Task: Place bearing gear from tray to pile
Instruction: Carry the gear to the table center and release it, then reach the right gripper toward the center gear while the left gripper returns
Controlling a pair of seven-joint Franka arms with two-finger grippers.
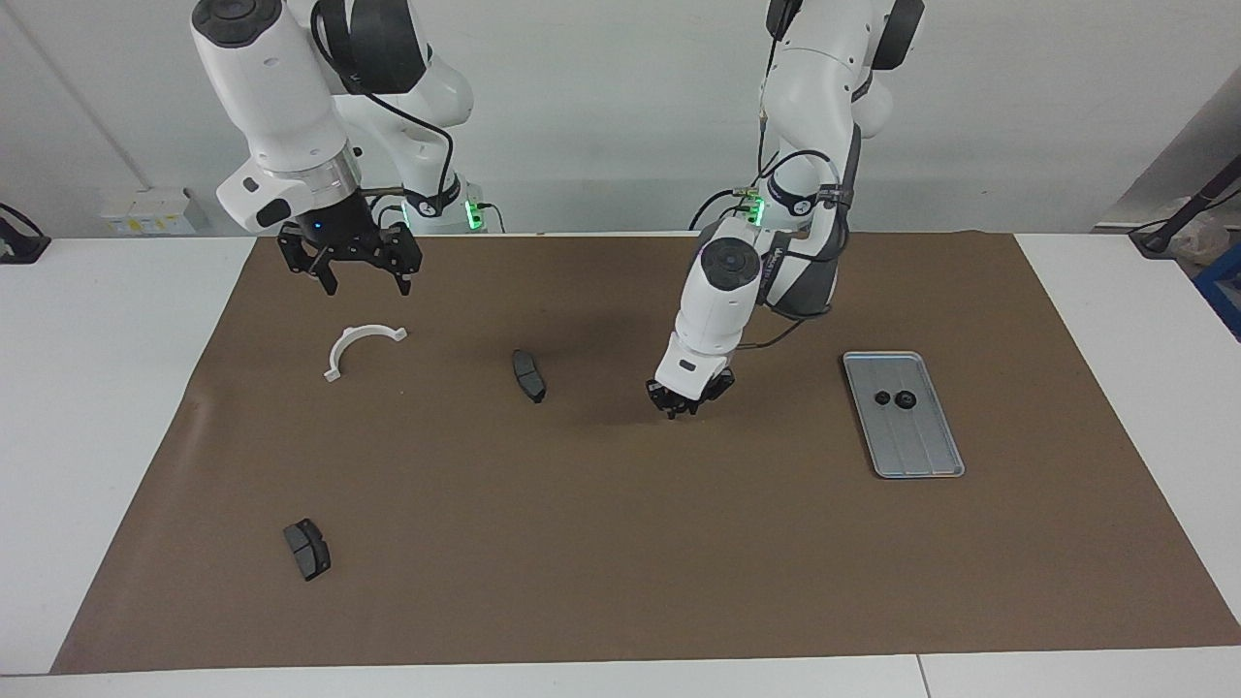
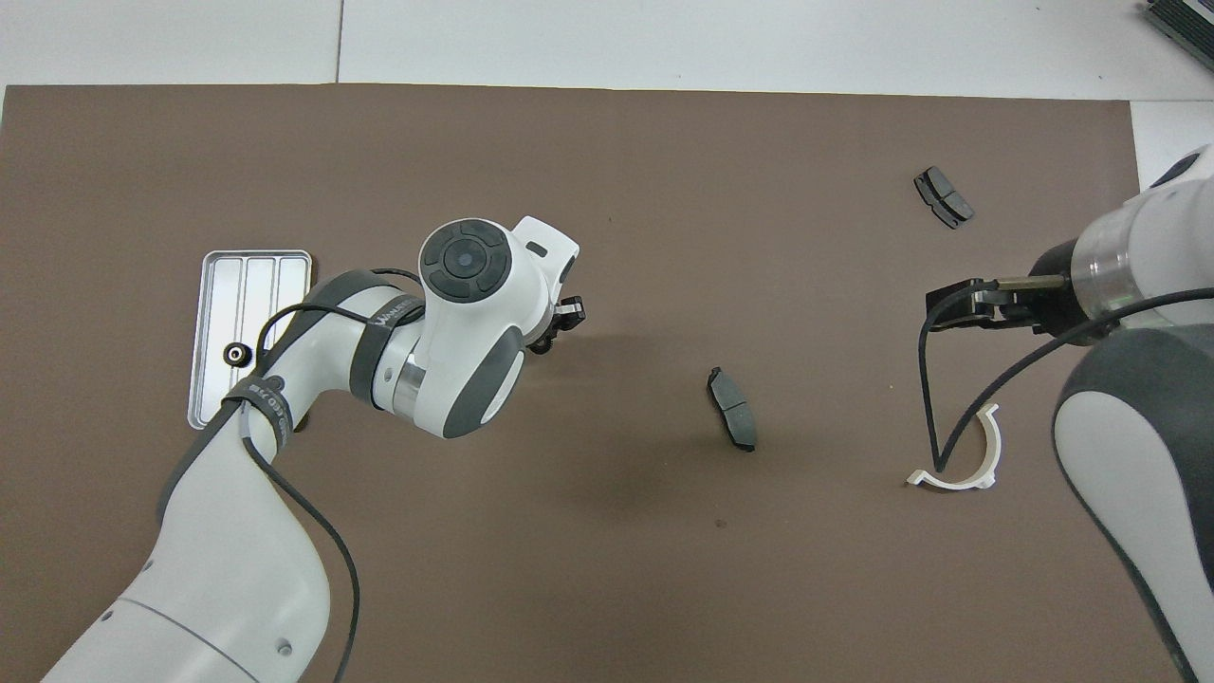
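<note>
Gears (image 1: 896, 398), 2 of them, lie on our tray (image 1: 916, 451) toward the left arm's end. Our left gripper (image 1: 681, 404) hangs over bare mat between tray and brake pad (image 1: 528, 375), fingertips a little apart; we cannot tell whether it carries anything. Our right gripper (image 1: 361, 279) waits spread wide over the white bracket (image 1: 361, 345).

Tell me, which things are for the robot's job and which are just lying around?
For the job: ridged silver metal tray; two small black gears on it; left claw, over the brown table mat; white half-ring bracket; two dark grey curved brake pads.
Just there: the mat itself; right claw, waiting open over it.
</note>
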